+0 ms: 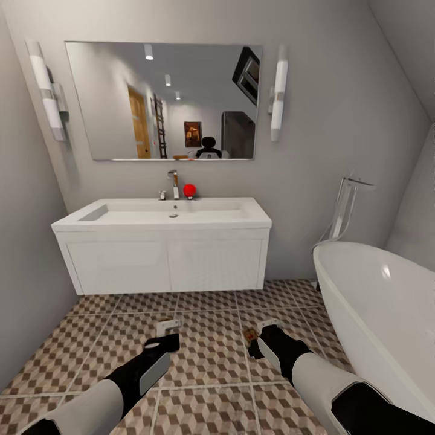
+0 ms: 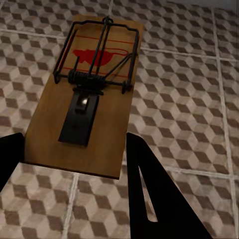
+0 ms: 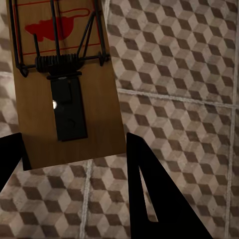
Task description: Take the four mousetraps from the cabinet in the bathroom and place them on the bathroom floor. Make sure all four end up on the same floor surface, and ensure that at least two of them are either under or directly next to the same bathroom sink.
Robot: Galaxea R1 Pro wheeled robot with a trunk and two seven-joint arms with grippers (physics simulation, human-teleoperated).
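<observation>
Two mousetraps are in hand, low over the cube-patterned bathroom floor [image 1: 208, 362], in front of the white sink [image 1: 121, 225]. My left gripper [image 1: 164, 339] is shut on the near end of one mousetrap [image 2: 94, 94], a brown wooden board with a black spring bar and a red mouse print. That trap [image 1: 168, 326] sticks out toward the sink. My right gripper [image 1: 258, 339] is shut on the other mousetrap [image 3: 64, 84] the same way, and this trap [image 1: 249, 334] shows just left of the fingers. The cabinet is in view.
The sink's white wall-hung vanity [image 1: 169, 263] leaves a gap above the floor. A white bathtub [image 1: 374, 302] with a chrome standing tap [image 1: 347, 205] fills the right side. A grey wall [image 1: 24, 272] closes in on the left. A red ball [image 1: 189, 190] sits by the faucet [image 1: 174, 184].
</observation>
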